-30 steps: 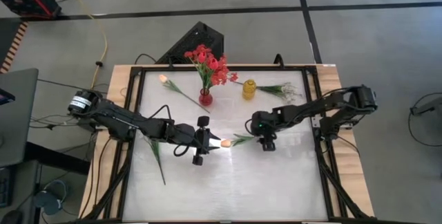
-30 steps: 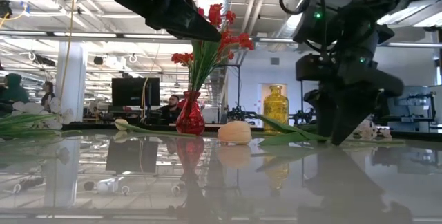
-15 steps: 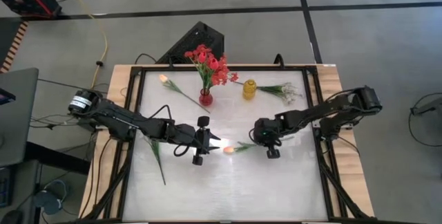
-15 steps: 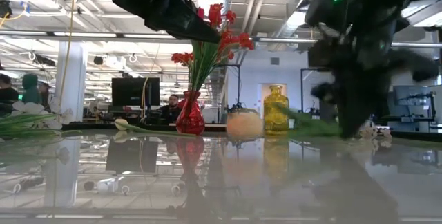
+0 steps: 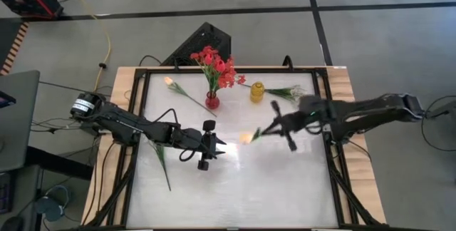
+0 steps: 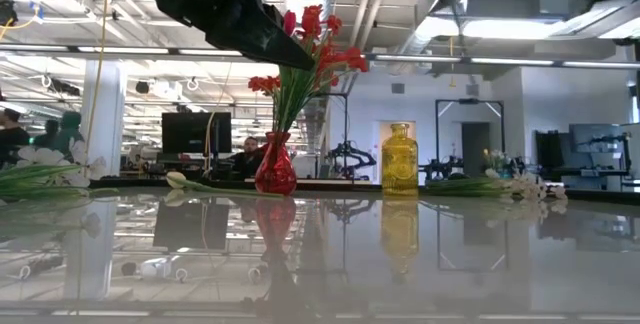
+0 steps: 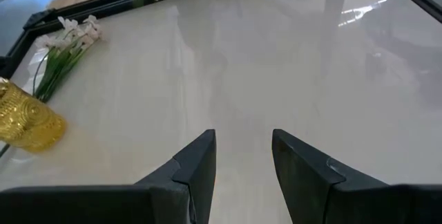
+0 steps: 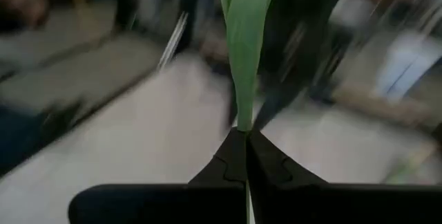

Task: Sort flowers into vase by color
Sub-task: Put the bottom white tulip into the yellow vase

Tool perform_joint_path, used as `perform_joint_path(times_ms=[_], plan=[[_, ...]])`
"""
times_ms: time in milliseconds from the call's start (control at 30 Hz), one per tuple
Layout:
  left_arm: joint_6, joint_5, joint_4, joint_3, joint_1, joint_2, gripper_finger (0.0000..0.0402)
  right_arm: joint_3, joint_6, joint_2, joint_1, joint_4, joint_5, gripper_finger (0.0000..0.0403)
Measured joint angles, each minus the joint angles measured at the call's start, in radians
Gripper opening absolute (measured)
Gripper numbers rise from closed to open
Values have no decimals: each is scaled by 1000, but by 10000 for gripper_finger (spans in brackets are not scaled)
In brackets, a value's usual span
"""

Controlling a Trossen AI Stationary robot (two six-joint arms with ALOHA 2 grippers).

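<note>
Right gripper [image 5: 274, 125]: above the table's middle right, fingers pinched tight on the green stem of a pale tulip [image 5: 247, 137]; the right wrist view shows the two fingers meeting on a leaf.
Tulip's place: lifted off the table [image 5: 235, 195], bloom hanging toward the centre, stem running back to the right gripper.
Long axis: roughly across the table, bloom end nearer the left arm, stem end in the grip.
Key relation: the yellow vase [image 5: 256, 92] stands toward the far edge, just beyond the held tulip; the right arm is the nearer one to it. I judge the stem must swing from lying to upright before it can drop into the neck.
Red vase [image 5: 212, 101]: beside the yellow one, already full of red flowers [image 5: 216, 65].
Left gripper [image 5: 216, 145]: hovers at the centre, fingers partly apart, holding nothing; the left wrist view shows bare table between them.
Others waiting: a pale tulip [image 5: 171, 83] at the far left, white sprigs [image 5: 291, 93] right of the yellow vase.
View difference: the low view shows both vases but not the held tulip; only the high view shows the bloom.
</note>
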Motion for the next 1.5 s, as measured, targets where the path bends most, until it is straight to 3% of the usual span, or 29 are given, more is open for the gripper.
perform_joint_path(times_ms=[133, 300, 400, 533, 633, 733, 867, 967, 1200, 1500], plan=[[-5, 0, 6, 0, 0, 0, 132, 2, -5, -42, -128, 195, -3, 21], [-43, 1, 10, 0, -7, 0, 132, 1, 4, -27, -315, 278, -12, 21], [-44, 2, 23, 0, -20, 0, 132, 1, 83, 22, -440, 383, -127, 21], [-40, 76, 278, -73, -33, 0, 132, 1, 220, 99, -557, 577, -307, 21], [-56, 114, 504, -180, -45, 0, 132, -27, 254, 125, -590, 660, -350, 21], [-92, 98, 630, -260, -45, -12, 132, -136, 285, 112, -616, 868, -308, 21], [-123, 57, 649, -322, -28, -69, 132, -316, 404, 101, -681, 1222, -181, 21], [-112, 53, 653, -350, 0, -133, 132, -389, 435, 137, -685, 1390, -110, 21], [-171, 47, 644, -369, 56, -230, 132, -407, 381, 271, -667, 1465, 7, 21], [-193, 44, 610, -370, 56, -230, 132, -331, 371, 413, -707, 1467, 4, 21]])
